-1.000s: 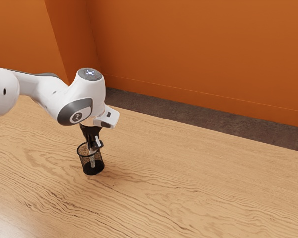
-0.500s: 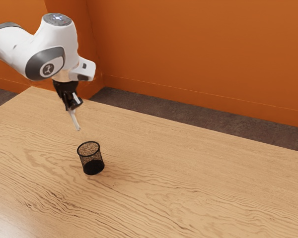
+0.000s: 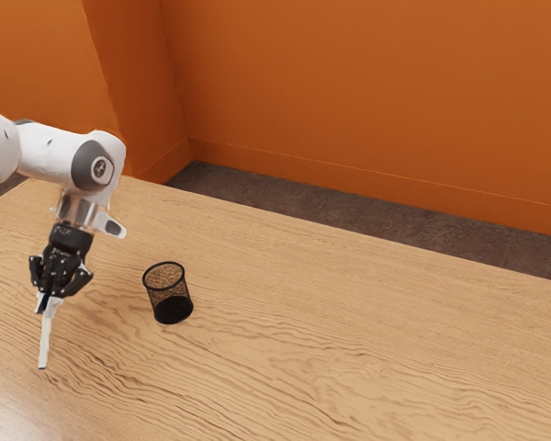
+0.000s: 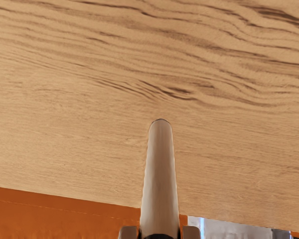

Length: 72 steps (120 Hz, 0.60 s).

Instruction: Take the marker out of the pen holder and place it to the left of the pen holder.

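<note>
Your gripper (image 3: 46, 301) has its fingers closed around the white marker (image 3: 45, 344), exterior view's left of the black mesh pen holder (image 3: 173, 310).

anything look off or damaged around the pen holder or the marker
No, nothing stands out. The pen holder stands upright on the table, its rim round and undented. The marker looks whole, gripped by one end between the fingers of the gripper.
</note>
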Tool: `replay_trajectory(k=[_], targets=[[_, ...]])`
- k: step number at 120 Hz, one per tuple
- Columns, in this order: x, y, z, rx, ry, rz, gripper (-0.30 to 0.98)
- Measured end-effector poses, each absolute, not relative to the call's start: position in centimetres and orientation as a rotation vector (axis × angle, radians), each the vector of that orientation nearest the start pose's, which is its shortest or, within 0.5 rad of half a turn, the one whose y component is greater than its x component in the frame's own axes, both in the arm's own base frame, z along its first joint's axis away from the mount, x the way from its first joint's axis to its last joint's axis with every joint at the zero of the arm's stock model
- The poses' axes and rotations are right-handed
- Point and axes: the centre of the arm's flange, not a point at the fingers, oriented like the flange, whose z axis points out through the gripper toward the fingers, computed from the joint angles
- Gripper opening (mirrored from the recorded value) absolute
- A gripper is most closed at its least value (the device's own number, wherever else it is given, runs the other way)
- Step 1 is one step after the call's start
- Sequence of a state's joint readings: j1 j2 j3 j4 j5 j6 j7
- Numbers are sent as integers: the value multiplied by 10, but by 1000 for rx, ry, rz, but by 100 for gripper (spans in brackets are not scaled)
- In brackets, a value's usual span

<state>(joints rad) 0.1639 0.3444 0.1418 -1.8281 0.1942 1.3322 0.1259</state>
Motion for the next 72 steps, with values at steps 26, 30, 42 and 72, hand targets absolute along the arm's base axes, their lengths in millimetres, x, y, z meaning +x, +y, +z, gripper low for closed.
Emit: replay_trajectory(k=[26, 30, 42, 72], targets=[[480, 185, 280, -2736, -279, 1548, -2], [480, 184, 279, -2742, -279, 1548, 5], [483, 183, 278, -2764, -276, 1527, 28], [517, 135, 427, -2976, -104, 806, 56]])
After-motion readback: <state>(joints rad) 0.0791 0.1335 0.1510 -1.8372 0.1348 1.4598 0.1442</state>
